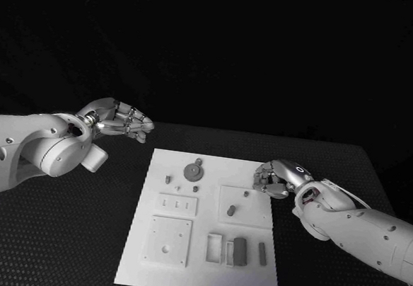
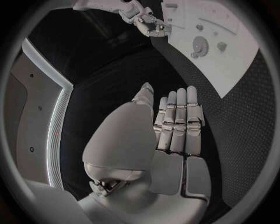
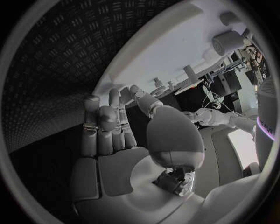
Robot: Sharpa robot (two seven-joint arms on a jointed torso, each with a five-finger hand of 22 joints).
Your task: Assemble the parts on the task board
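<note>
**Parts laid out on board, no grasp yet**

Parts lie on the task board (image 1: 198, 285), the landmark for all placements below. Nearest the robot on the board: a square plate (image 1: 168, 241) on its left half, and beside it a cluster of upright grey blocks (image 1: 238, 251), long axes running near-to-far. Mid-board: a small grey peg (image 1: 230, 210) on a raised square, right half. Far end: a gear (image 1: 193, 172) near the board's middle line.

Right hand (image 1: 276, 178) hovers over the board's far right edge, fingers bent but apart, grasping nothing that I can see. Left hand (image 1: 119, 119) sits off the board's far left corner, well apart from it, fingers straight and together in its wrist view (image 2: 178, 123), released and empty.

Judgement: right hand is the nearer one. The peg lies just toward the robot from it, the gear toward the board's middle. Either is a short reach.
</note>
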